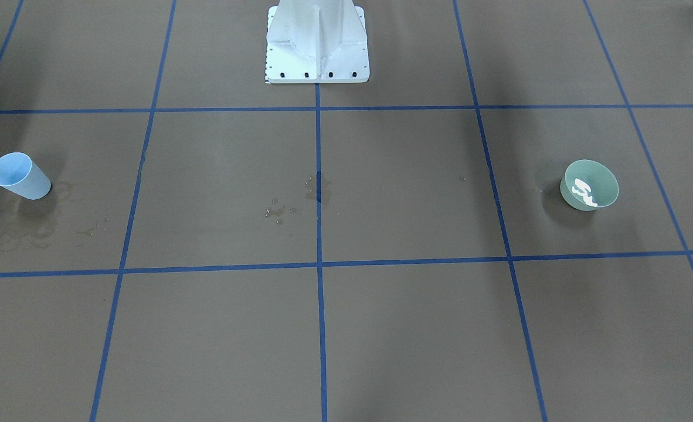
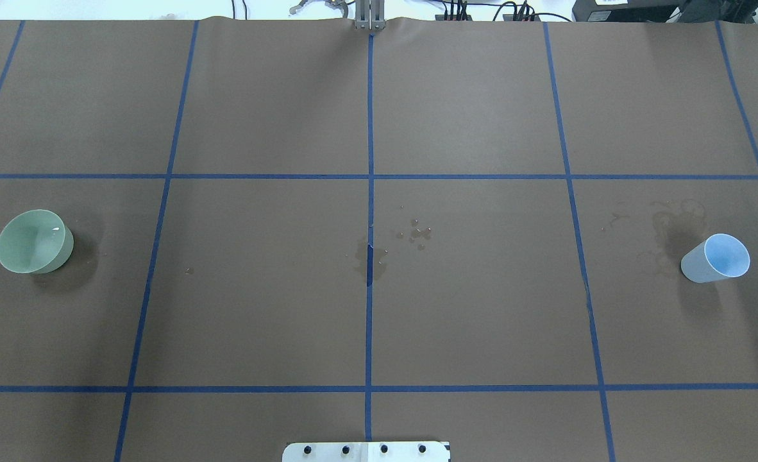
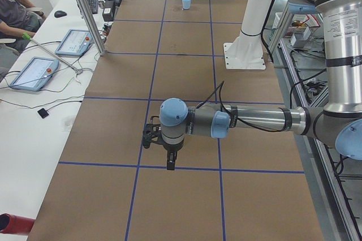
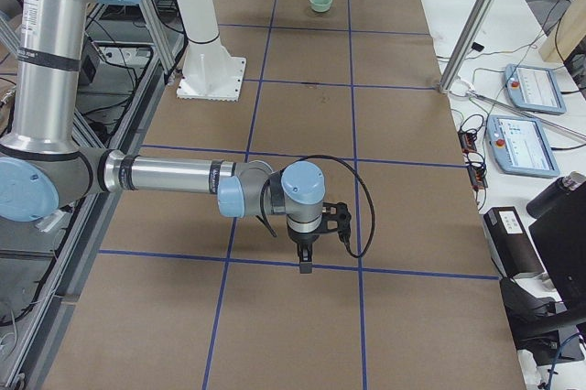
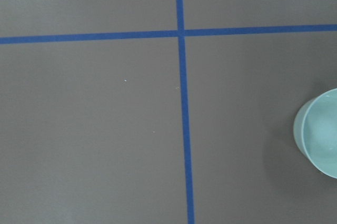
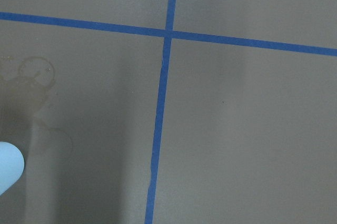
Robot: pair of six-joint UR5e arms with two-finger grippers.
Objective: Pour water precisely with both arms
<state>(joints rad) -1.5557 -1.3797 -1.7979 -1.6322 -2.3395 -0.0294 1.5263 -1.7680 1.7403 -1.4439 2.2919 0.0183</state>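
Exterior left shows the left arm [image 3: 254, 119] stretched level over the tabletop [image 3: 113, 133] with the left gripper [image 3: 170, 163] pointing straight down. The right arm [image 4: 174, 175] and right gripper [image 4: 305, 265] match it in exterior right, and I cannot tell whether either gripper's fingers are parted. The water [image 1: 584, 189] glints white in the green bowl [image 1: 607, 179] at the tabletop's left end, well apart from the upright blue cup [image 1: 21, 176]; stray drops [image 2: 417, 232] lie mid-tabletop.
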